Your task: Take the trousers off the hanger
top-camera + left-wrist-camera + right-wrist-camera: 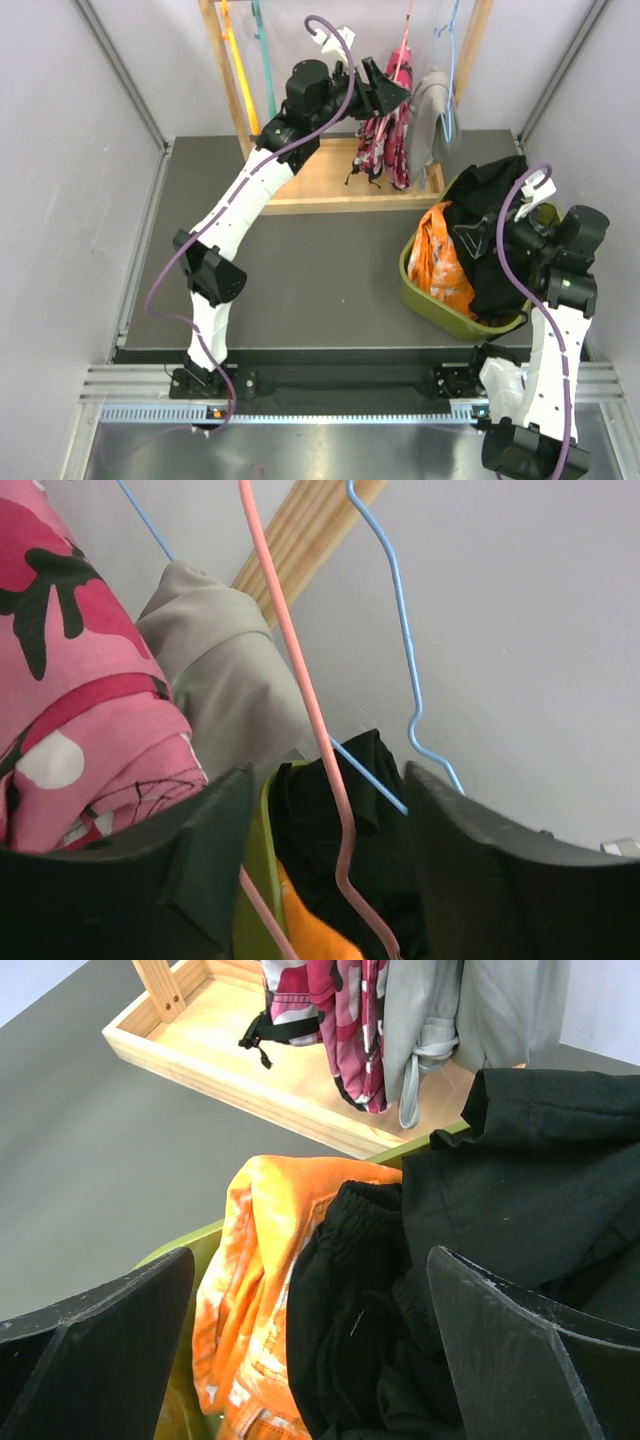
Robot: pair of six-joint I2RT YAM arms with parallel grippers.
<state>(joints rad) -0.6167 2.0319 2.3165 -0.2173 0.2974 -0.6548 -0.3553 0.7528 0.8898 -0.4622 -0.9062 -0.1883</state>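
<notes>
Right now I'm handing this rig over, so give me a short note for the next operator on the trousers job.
Left gripper: fingers open, nothing gripped, the pink hanger wire running between them.
Right gripper: fingers open, empty, above the green basket.
Done: orange trousers and black trousers lie in the basket.
Left: floral trousers and grey trousers hang side by side, not yet removed.

orange trousers, black trousers, pink-floral trousers, grey trousers
</notes>
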